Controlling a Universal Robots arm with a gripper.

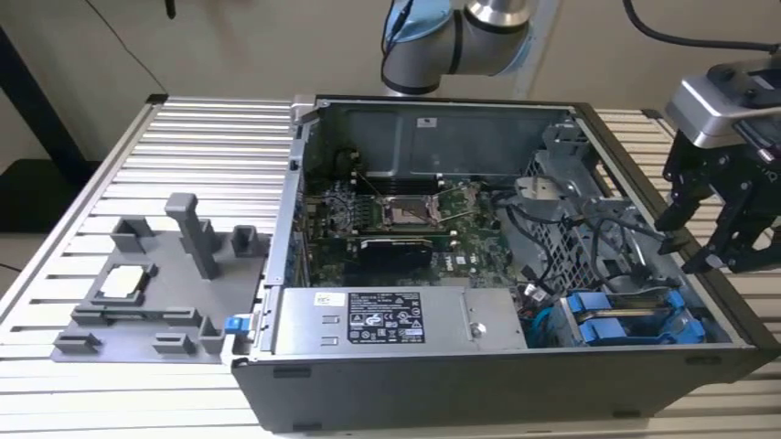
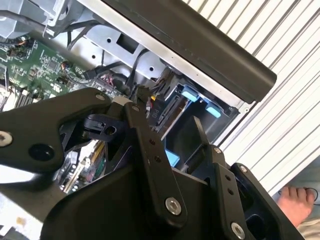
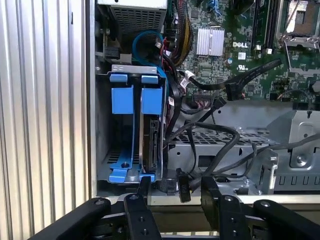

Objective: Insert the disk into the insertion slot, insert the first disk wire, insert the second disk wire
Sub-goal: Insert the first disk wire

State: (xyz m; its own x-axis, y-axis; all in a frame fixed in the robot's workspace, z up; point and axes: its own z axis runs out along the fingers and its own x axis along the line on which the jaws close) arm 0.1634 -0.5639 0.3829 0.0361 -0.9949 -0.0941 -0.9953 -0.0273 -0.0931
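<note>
The disk point(image 3: 151, 137) stands on edge inside the insertion slot point(image 3: 131, 68) of the grey drive cage, a narrow gap away from the other blue-ended carrier point(image 3: 122, 102) beside it, so the first step looks done and the work seems to be at the wire stage. In the first wrist view the tool point(image 3: 176, 185) hangs just beside the near end of the disk, jaws spread and pinching nothing, with a black connector point(image 3: 183, 191) on a dark cable lying in the gap between them. I cannot tell whether any wire is seated in the disk. In the exterior view the tool point(image 1: 693, 245) hovers over the computer case point(image 1: 488, 389) at its edge on the exterior view's right, above the cage. As a judgement, the wire step calls for a firm pinch on the connector body, squared to the disk's port, with the loose cables point(image 3: 220, 140) kept out of the way in that tight corner. The open case also holds the green motherboard point(image 1: 403, 215) and the labelled power-supply box point(image 1: 390, 320), which lies just beside the cage. On the slatted tabletop point(image 1: 208, 137), a grey fixture point(image 1: 183, 265) stands beside the case on the exterior view's left, with a small pale square part point(image 1: 126, 282) resting in one of its recesses
</note>
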